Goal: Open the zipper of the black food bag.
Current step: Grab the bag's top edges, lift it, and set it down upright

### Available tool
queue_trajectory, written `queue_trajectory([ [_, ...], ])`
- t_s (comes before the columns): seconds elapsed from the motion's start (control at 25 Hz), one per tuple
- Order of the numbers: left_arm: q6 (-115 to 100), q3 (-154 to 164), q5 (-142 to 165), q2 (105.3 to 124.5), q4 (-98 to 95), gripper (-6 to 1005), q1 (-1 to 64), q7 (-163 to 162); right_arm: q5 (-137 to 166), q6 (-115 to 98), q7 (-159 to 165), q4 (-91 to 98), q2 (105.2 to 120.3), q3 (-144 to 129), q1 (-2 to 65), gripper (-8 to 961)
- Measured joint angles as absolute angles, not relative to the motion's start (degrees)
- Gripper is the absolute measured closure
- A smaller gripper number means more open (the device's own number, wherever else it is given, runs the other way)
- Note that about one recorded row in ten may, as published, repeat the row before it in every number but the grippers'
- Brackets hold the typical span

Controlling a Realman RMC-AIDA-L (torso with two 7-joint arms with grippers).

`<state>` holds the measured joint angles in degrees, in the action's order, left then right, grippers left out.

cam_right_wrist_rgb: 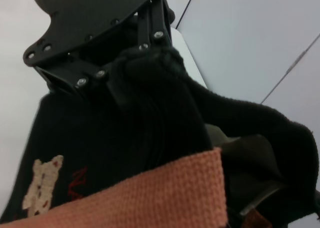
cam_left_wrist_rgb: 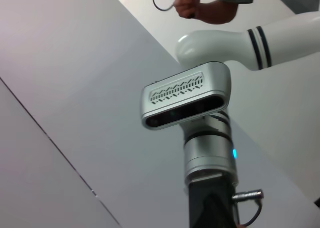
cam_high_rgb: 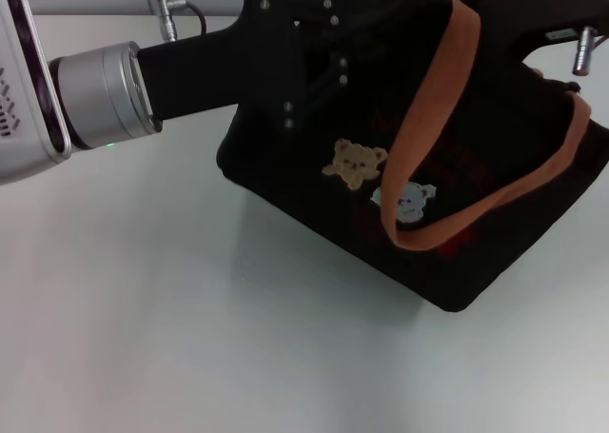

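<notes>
The black food bag (cam_high_rgb: 457, 195) lies tilted on the white table, with an orange strap (cam_high_rgb: 433, 119) looped over its front and a tan bear patch (cam_high_rgb: 354, 163) beside a white one. My left gripper (cam_high_rgb: 319, 67) reaches in from the left to the bag's top corner. In the right wrist view the left gripper (cam_right_wrist_rgb: 142, 55) is shut on a bunch of the bag's black fabric (cam_right_wrist_rgb: 115, 138). A paler lining (cam_right_wrist_rgb: 235, 148) shows in a gap at the bag's top. My right gripper (cam_high_rgb: 519, 33) hovers over the bag's far top edge, black against black.
The white table (cam_high_rgb: 190, 309) stretches to the front and left of the bag. A cable with a metal plug (cam_high_rgb: 176, 19) is fixed to my left arm's wrist. In the left wrist view a person's hand (cam_left_wrist_rgb: 200, 7) shows behind my right arm's wrist (cam_left_wrist_rgb: 200, 102).
</notes>
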<state>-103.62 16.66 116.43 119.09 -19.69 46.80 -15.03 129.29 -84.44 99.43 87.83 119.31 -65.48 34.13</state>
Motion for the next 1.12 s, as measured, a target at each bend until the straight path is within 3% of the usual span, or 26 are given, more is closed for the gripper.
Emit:
queue_trajectory([
  [0.76,-103.2,16.7,115.0,119.00,-19.4,869,46.8,-14.9,120.7,-96.5,99.2,83.6,118.61,-48.8,32.8,909],
  [0.84,-103.3,16.9,115.0,119.00,-19.5,869,46.8,-14.9,118.7,-98.3,100.2,83.6,117.96,-47.0,32.9,904],
  [0.88,-103.5,17.2,114.9,119.00,-19.6,869,46.8,-14.9,117.4,-100.4,101.9,84.0,116.79,-45.9,33.2,901],
  [1.12,-103.4,17.5,114.9,119.00,-19.8,869,46.7,-14.9,116.4,-103.6,102.5,84.5,115.22,-44.9,34.3,866],
])
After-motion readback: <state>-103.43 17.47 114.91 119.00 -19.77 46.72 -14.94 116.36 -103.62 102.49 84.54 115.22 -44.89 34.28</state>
